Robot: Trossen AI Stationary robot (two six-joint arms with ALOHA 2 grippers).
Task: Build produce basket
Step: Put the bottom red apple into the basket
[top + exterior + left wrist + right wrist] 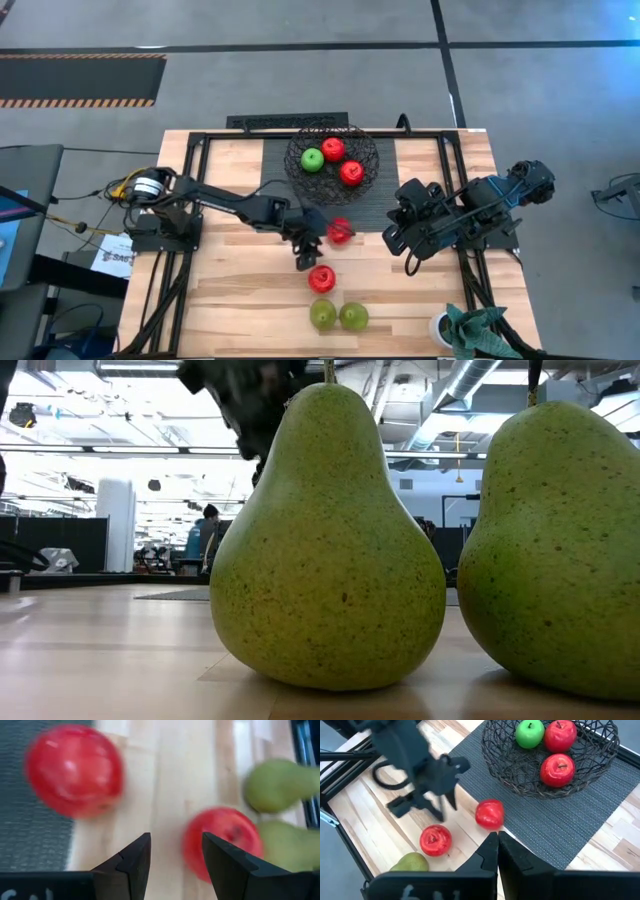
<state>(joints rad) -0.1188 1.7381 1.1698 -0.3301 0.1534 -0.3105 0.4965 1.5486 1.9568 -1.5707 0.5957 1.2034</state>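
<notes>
The wire basket stands on the dark mat at the table's far side. It holds a green apple and two red apples. A third red apple lies at the mat's near edge, and a fourth lies on the bare wood. Two yellow-green pears stand upright near the front edge. My left gripper is open above the table between the two loose red apples, with nothing between its fingers. My right gripper is shut and hangs high over the mat's right part.
The ribbed dark mat covers the middle far part of the table. A white pot with a green plant sits at the near right corner. Black frame rails run along both sides. A person stands far off in the room.
</notes>
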